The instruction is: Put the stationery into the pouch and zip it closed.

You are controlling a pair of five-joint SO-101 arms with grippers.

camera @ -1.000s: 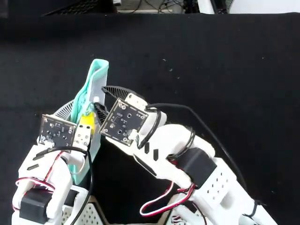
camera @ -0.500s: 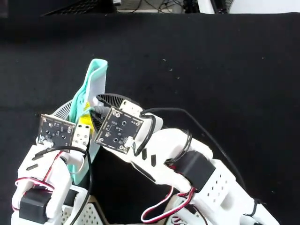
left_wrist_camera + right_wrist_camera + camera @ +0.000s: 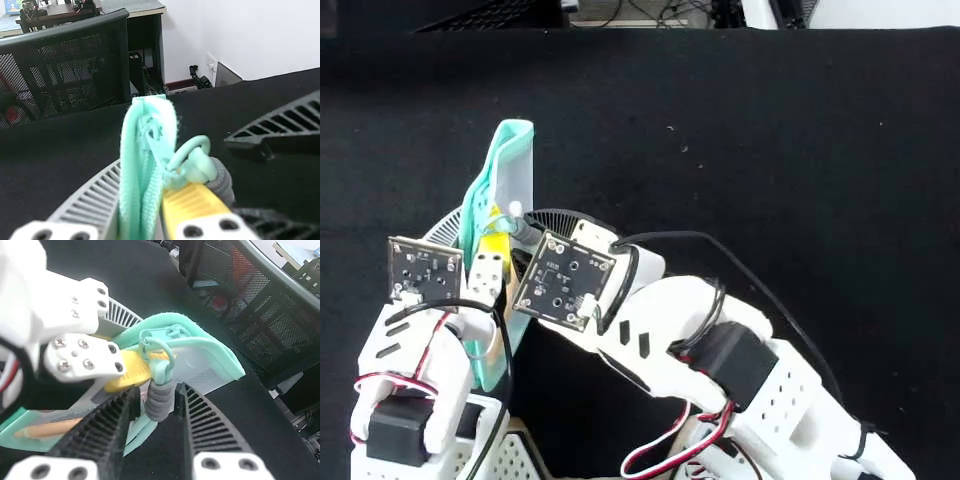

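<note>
Between the part-open right jaws, the grey zip pull; between the closed left jaws, the mint pouch

High camera steeply down over the table; both wrist cameras close on the same pouch.
</note>
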